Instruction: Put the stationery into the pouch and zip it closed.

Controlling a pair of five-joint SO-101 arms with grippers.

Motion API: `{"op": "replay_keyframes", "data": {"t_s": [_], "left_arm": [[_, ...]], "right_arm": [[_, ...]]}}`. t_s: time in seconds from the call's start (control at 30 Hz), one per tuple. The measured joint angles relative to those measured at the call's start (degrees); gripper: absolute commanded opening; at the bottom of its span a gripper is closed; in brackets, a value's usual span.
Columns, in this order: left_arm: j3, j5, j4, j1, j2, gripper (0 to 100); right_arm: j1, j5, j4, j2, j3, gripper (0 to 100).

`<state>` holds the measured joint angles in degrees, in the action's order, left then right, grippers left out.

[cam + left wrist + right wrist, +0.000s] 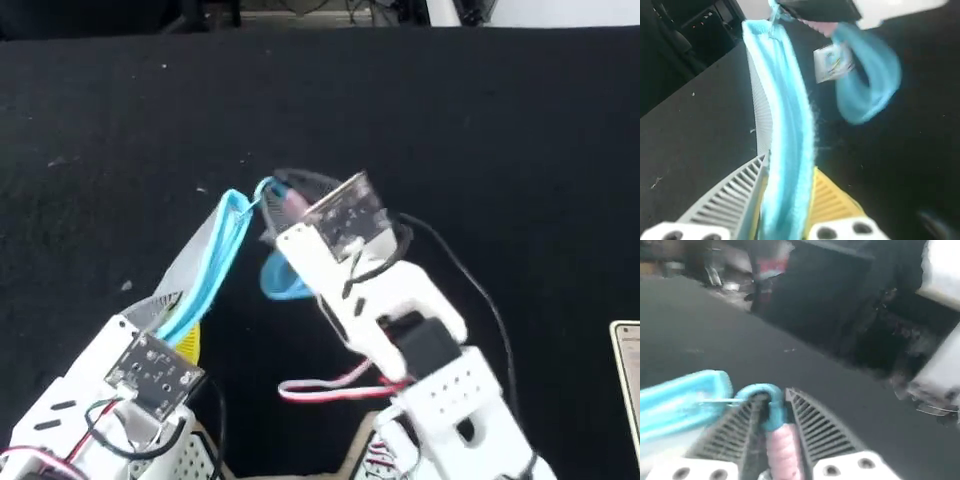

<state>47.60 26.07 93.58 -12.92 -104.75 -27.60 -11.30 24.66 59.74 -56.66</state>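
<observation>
Left tool (787,172) clamped on blue pouch (785,100) end; right tool (771,401) pinching its strap loop (774,412), held above table (500,120).

No words or numbers can be read here. A small white square tag (831,62) sits right by the loop of the soft light-blue cloth pouch (785,125). It has little colored marks on it, but they are too blurry to make out. A flat pale card (628,375) lies at the edge of the black surface (450,120). Its print is too small to tell.
</observation>
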Motion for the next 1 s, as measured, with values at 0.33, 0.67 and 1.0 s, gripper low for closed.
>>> {"op": "replay_keyframes", "data": {"t_s": [0.33, 0.67, 1.0], "left_arm": [[-0.1, 0.0, 0.0, 0.0, 0.0, 3], [-0.4, -0.1, 0.3, 0.0, 0.0, 3], [-0.4, -0.1, 0.3, 0.1, 0.0, 3]], "right_arm": [[0.0, 0.4, 1.9, -3.8, 3.3, 1.9], [-7.6, 0.5, 25.3, 2.9, 11.7, 20.8], [-14.9, 0.4, 38.3, 18.5, 15.5, 19.7]]}}
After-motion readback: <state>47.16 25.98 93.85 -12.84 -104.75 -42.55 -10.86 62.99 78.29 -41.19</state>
